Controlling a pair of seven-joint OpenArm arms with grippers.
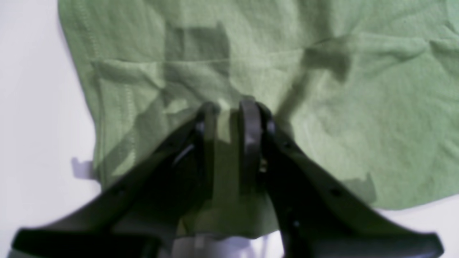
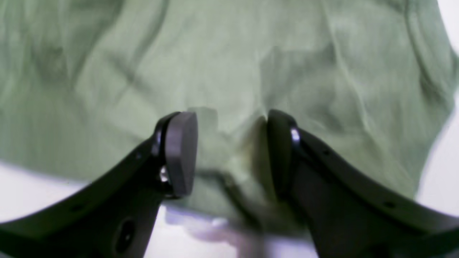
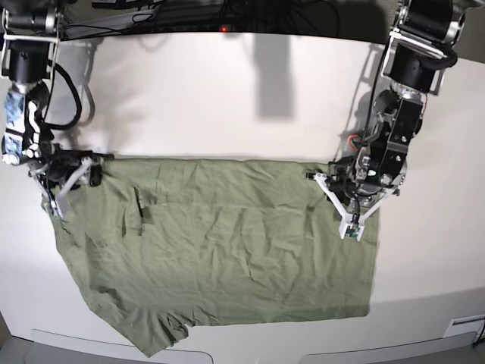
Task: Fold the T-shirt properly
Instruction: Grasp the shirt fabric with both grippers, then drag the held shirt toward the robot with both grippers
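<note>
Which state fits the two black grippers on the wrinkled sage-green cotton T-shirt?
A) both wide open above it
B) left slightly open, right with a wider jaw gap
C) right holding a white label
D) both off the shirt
B: the left gripper is slightly open over the T-shirt, while the right gripper straddles cloth with a wider gap.

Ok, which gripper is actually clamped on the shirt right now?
Neither: the left gripper's fingers are still apart, with no fold of the T-shirt pinched between them. The right gripper is spread wide over the cloth.
</note>
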